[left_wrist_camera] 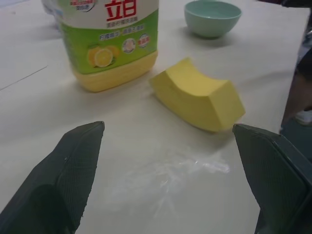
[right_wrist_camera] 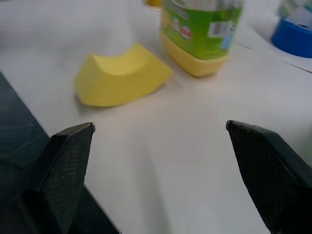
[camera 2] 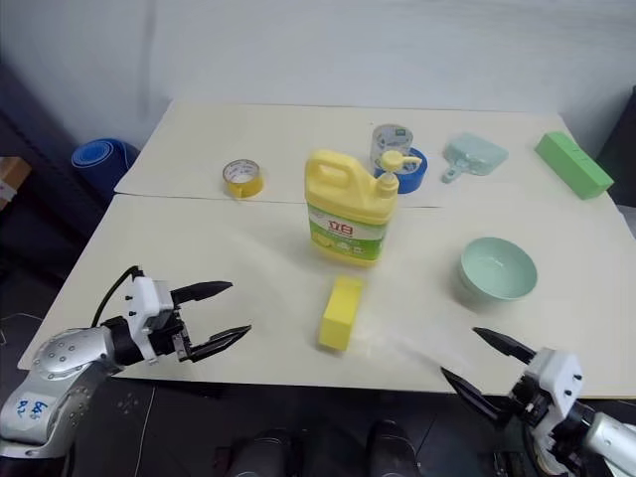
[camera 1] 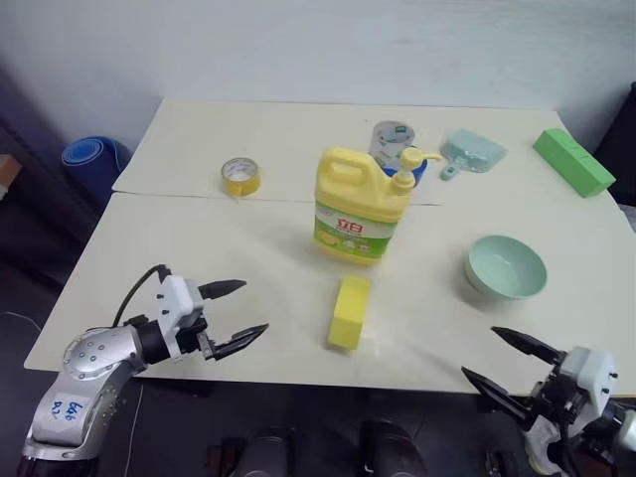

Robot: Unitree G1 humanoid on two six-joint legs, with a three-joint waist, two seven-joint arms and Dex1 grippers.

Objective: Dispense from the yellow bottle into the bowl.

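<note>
The yellow bottle [camera 1: 359, 206] stands upright mid-table, its pump spout turned toward the right and its green label facing me. To its right, the pale green bowl [camera 1: 506, 266] sits on the table. My left gripper [camera 1: 238, 313] hovers open over the table's near left part, well short of the bottle. My right gripper [camera 1: 510, 362] is open at the near right edge, in front of the bowl, nothing between its fingers. The bottle's base [left_wrist_camera: 109, 48] and the bowl [left_wrist_camera: 212, 17] show in the left wrist view; the bottle [right_wrist_camera: 202, 34] also appears in the right wrist view.
A yellow sponge block [camera 1: 349, 311] lies just in front of the bottle. At the back are a yellow tape roll [camera 1: 240, 176], a blue tape roll with a clear one on it [camera 2: 403, 164], a mint scoop [camera 1: 470, 152] and a green block [camera 1: 573, 161].
</note>
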